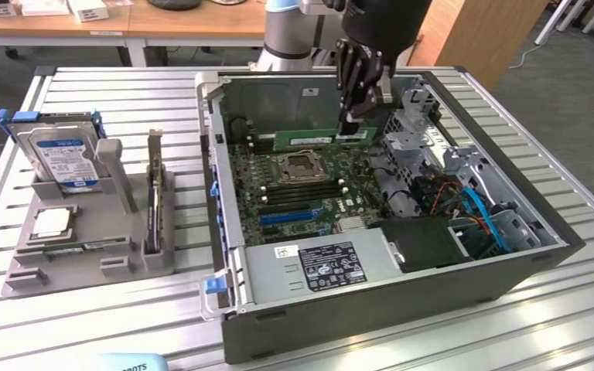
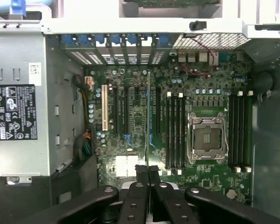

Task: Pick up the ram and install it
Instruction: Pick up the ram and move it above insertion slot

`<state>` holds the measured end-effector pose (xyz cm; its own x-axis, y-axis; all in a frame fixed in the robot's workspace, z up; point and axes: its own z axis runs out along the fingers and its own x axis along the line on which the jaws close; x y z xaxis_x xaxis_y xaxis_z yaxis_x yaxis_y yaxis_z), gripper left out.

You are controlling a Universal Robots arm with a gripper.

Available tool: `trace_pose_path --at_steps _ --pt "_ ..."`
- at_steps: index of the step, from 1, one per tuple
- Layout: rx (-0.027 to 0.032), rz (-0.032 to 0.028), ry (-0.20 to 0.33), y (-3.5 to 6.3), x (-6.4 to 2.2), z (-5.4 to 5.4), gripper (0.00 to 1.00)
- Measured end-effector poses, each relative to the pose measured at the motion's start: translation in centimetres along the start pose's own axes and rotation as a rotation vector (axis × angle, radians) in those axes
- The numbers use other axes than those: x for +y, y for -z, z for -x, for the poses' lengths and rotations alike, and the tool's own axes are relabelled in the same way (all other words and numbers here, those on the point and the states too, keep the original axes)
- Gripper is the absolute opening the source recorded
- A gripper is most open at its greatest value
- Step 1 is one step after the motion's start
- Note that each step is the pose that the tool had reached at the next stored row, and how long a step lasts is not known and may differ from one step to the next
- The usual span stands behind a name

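Inside the open computer case (image 1: 503, 270), my gripper (image 1: 352, 127) hangs above the motherboard (image 1: 308, 193) and is shut on the ram (image 1: 305, 140). The ram is a thin green stick held level by one end, over the board on the near side of the CPU socket (image 1: 299, 166). From the wrist camera the ram (image 2: 147, 116) appears edge-on as a thin line running out from the closed fingertips (image 2: 141, 172). It hovers over the board between the black expansion slots and the memory slots (image 2: 175, 133). More memory slots (image 2: 239, 133) lie on the other side of the socket (image 2: 206, 137).
A grey power supply (image 1: 318, 267) fills the case's near corner, with cables and a drive cage (image 1: 452, 201) at the exterior view's right. On the table to the left, a grey fixture (image 1: 80, 247) holds a hard drive (image 1: 65, 158), a processor chip (image 1: 52, 222), another green stick (image 1: 80, 247) and an upright card (image 1: 155, 201).
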<state>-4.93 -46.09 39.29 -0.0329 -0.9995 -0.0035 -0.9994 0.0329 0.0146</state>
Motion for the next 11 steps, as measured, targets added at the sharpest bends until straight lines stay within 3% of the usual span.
trace_pose_path --at_steps 11 --pt "-0.0001 -0.0005 -0.005 -0.07 0.10 2.8 0.12"
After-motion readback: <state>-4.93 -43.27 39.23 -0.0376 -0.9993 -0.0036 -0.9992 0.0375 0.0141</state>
